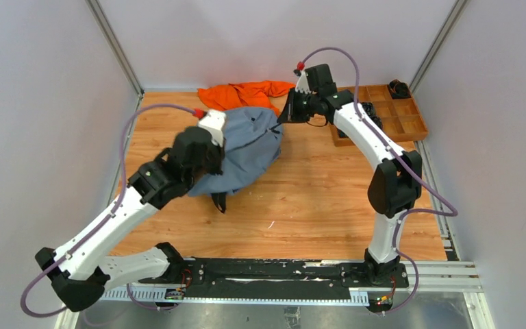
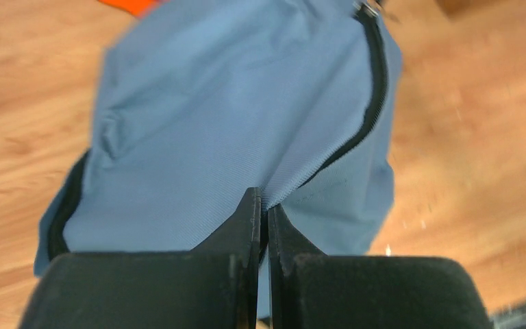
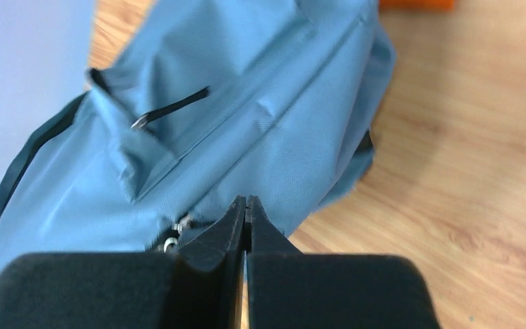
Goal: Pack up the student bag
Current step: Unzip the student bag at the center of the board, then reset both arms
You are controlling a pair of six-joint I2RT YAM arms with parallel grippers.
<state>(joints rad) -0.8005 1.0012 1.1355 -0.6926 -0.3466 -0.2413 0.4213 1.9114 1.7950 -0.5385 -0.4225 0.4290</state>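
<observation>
Beneath the left gripper [image 2: 264, 205], much of the student bag [image 1: 253, 147] goes unseen from overhead. The arm's black wrist covers the pack's near-left part, and the fingertips are lost behind it. Both wrist views are soft and cut the bag off at their edges, so its full outline and its inside cannot be made out. Small metal rings [image 3: 178, 233] just left of the right gripper [image 3: 246, 205] are blurred; they look like zip hardware, though that is uncertain.

The left gripper's jaws are pressed together on a raised fold of the bag's fabric. That fold sits right beside the dark zipper [image 2: 375, 89], which curves away ahead of the fingers and to their right. The right gripper's jaws are closed tight as well, tips against the bag's edge at the corner farthest from the left gripper. Whether any cloth is caught between them cannot be told.

The bag is soft grey-blue woven fabric, finely ribbed and creased. It is held up above the wood-grain table [image 1: 329, 199], between the two grippers. A black strap [image 1: 218, 201] pokes out from under it, near the left arm. An orange cloth [image 1: 246, 92] lies crumpled just beyond the bag, left of the right gripper. A compartmented wooden tray [image 1: 411, 123] sits behind that gripper's arm.
</observation>
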